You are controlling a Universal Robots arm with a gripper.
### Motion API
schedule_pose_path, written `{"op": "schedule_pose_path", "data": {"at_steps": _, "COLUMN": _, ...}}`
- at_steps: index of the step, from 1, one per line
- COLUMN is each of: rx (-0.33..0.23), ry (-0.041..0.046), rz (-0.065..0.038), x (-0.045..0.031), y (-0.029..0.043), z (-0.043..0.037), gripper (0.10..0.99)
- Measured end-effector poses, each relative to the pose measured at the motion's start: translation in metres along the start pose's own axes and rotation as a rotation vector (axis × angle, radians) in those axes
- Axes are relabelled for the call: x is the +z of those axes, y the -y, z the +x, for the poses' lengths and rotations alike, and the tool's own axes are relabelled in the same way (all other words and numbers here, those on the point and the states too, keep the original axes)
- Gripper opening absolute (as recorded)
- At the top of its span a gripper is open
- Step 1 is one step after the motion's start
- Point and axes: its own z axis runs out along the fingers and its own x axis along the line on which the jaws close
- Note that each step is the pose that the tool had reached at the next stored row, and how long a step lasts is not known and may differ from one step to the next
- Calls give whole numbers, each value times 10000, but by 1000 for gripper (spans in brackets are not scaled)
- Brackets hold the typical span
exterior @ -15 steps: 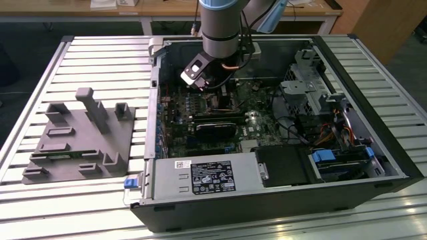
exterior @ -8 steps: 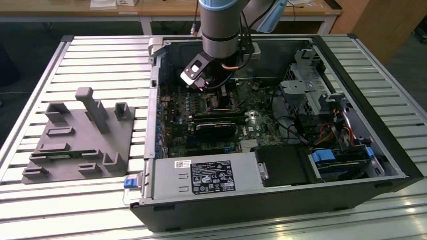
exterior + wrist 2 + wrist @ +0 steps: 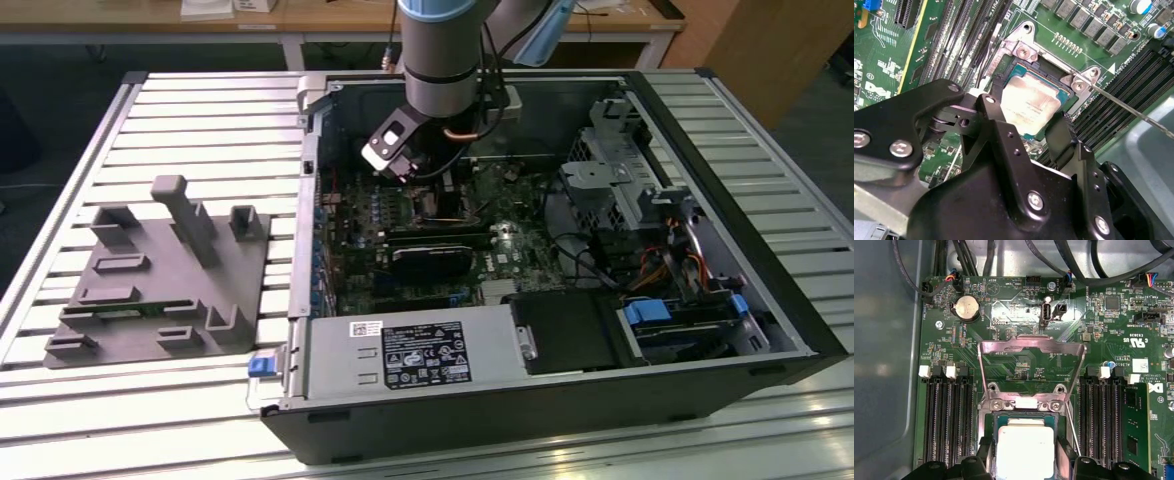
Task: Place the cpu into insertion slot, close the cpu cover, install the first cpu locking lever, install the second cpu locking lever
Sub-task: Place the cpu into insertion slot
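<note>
Since the gripper [image 3: 1026, 120] was open around the cpu [image 3: 1029, 100], sitting in the slot [image 3: 1044, 76] in the case's [image 3: 467, 425] far half, cover [image 3: 1031, 347] open, a tilted release could've seated it crooked, I'd guess.

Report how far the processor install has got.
Done: the chip sits in the socket. In hand: the gripper, jaws open around the chip, holds nothing. Left: the cover lies flipped open on the board, and a thin lever juts free, so closing and both lever steps remain.
</note>
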Motion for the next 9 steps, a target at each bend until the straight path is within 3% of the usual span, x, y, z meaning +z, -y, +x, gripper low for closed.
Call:
{"op": "schedule_pose_path", "data": {"at_steps": 4, "rx": 0, "ry": -2, "rz": 0, "x": -8, "y": 0, "z": 0, "gripper": 612}}
{"op": "schedule_pose_path", "data": {"at_steps": 9, "rx": 1, "ry": -3, "rz": 0, "x": -86, "y": -7, "z": 2, "gripper": 612}}
